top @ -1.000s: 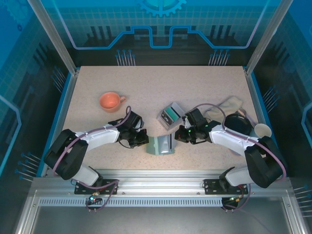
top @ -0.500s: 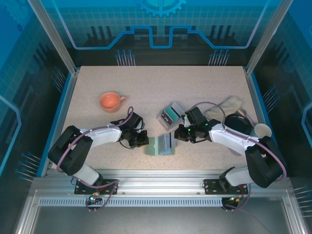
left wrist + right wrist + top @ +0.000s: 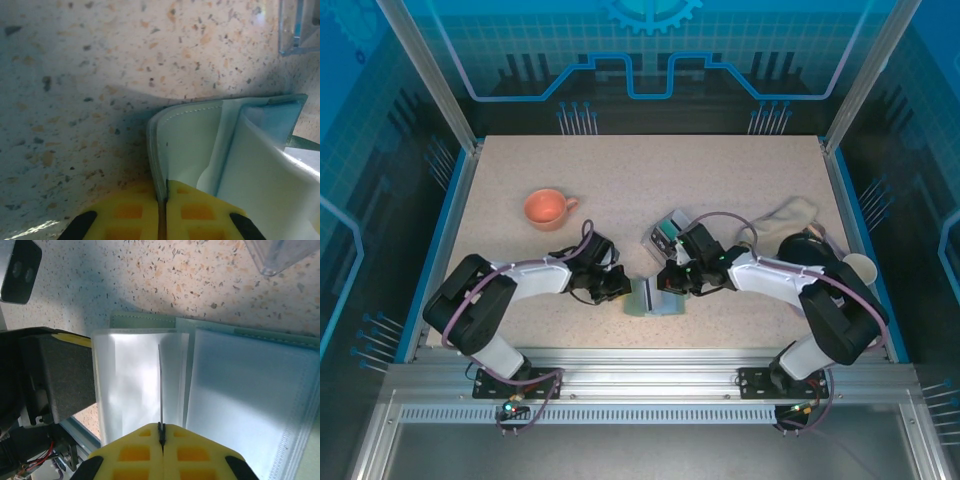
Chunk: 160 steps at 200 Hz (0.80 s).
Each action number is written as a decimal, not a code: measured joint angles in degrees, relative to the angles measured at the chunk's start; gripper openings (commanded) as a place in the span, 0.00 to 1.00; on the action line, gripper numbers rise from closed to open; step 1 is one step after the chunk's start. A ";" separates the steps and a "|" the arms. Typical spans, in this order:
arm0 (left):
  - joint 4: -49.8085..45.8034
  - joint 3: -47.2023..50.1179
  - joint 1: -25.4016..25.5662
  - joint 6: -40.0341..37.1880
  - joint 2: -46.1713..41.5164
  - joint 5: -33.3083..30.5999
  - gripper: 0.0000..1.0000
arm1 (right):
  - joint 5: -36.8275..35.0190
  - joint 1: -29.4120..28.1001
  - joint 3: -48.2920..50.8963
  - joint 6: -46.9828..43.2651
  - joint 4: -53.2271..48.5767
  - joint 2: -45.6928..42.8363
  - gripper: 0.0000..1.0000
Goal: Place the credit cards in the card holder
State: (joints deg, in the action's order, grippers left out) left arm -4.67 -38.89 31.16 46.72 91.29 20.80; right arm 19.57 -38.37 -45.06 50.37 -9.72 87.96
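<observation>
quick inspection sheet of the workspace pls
surface: speckled table, nothing spilled
job's things: card holder open between the grippers; teal card in clear box
clutter: orange cup, whitish cloth, white cup
grippers: left gripper shut on card holder's cover; right gripper shut on thin leaf, card or sleeve unclear
cables: purple cables along both arms
surroundings: blue-lit walls, aluminium frame

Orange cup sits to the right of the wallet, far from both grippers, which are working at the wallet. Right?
Not quite. The orange cup sits to the left of the wallet, as the top view shows. The left gripper and right gripper are both at the wallet.
</observation>
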 measured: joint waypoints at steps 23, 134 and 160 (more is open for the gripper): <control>0.81 1.25 0.02 1.29 -0.72 -0.22 0.28 | -0.24 0.00 0.07 0.68 0.83 1.88 0.00; -0.90 3.80 0.02 4.04 -7.78 -4.96 0.62 | -0.92 0.00 0.11 1.27 1.90 4.09 0.00; -0.90 4.44 0.02 4.39 -9.16 -6.56 0.64 | -0.96 0.00 0.04 1.25 1.84 3.98 0.00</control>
State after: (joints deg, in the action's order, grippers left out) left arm -5.56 -34.46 31.18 51.11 82.13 14.24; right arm 18.61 -38.37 -45.01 51.62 -7.88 91.94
